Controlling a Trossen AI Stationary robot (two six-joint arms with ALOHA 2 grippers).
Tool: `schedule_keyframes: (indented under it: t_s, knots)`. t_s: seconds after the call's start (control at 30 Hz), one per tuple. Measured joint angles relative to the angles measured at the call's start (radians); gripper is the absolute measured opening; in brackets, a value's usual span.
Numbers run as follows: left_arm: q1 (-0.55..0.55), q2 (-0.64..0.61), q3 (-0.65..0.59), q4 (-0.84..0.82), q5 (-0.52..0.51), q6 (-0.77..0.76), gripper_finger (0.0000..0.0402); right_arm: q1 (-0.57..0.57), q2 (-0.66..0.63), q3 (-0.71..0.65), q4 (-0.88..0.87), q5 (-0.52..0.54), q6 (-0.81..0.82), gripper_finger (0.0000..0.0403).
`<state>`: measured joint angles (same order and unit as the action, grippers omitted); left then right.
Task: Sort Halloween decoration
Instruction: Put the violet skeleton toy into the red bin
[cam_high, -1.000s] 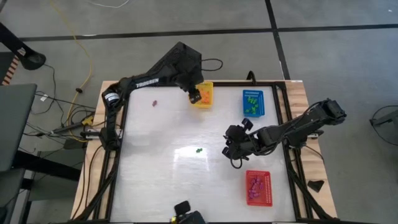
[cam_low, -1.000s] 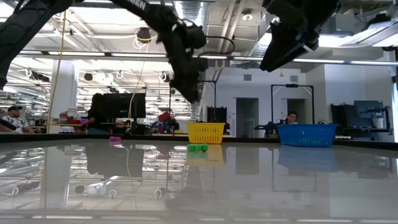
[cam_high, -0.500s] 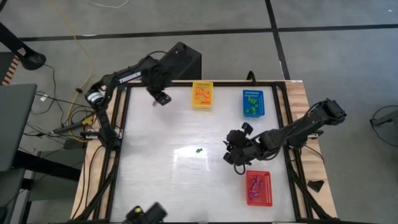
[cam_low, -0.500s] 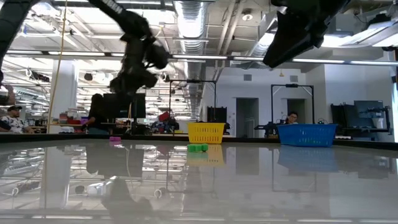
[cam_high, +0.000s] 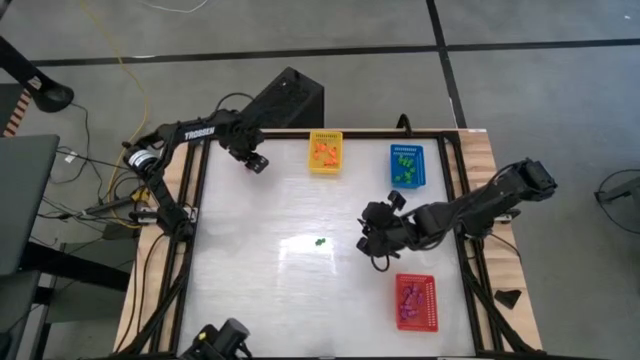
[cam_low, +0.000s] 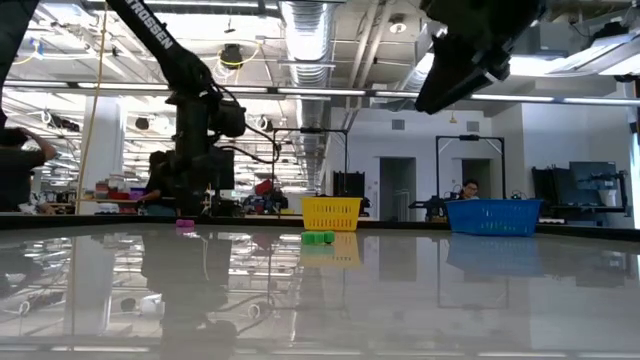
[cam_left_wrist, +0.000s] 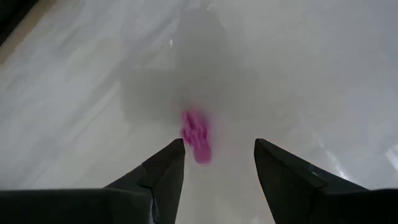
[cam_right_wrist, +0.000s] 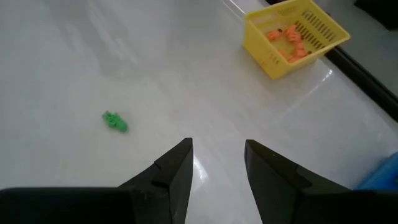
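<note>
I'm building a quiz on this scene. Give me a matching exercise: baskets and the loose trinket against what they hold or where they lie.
Things:
1. yellow basket
2. blue basket
3. red basket
4. purple trinket

Matches:
A. green pieces inside
B. on the table before the open left tool
C. orange pieces inside
D. purple pieces inside

Pairs: 1-C, 2-A, 3-D, 4-B

The purple trinket (cam_left_wrist: 195, 135) is too blurred to identify.
</note>
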<state>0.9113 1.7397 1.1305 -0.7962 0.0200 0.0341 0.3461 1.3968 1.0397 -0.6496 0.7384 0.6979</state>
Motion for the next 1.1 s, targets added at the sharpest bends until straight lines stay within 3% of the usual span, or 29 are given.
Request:
schedule_keyframes:
  t_s: [0.5,0.63,0.87,1.0,1.1]
  knots:
    - [0.051,-0.005,-0.138,0.184,0.011,0.027,0.0172,-0.028,0.000,0.000,0.000,-0.004,0.001,0.0175]
    - [0.051,-0.004,-0.138,0.194,0.010,0.037,0.0128,-0.028,0.000,0.000,0.000,-0.004,0.001,0.0175]
    - [0.046,-0.003,-0.121,0.179,0.027,0.076,0.0016,-0.026,0.000,0.000,0.000,-0.005,0.001,0.0175]
    - [0.029,-0.063,-0.103,0.123,0.116,0.085,0.0017,-0.026,0.000,0.000,-0.007,-0.005,0.001,0.0175]
    - [-0.012,-0.147,-0.109,0.110,0.263,0.084,0.0017,-0.026,0.000,0.000,-0.027,-0.005,0.001,0.0175]
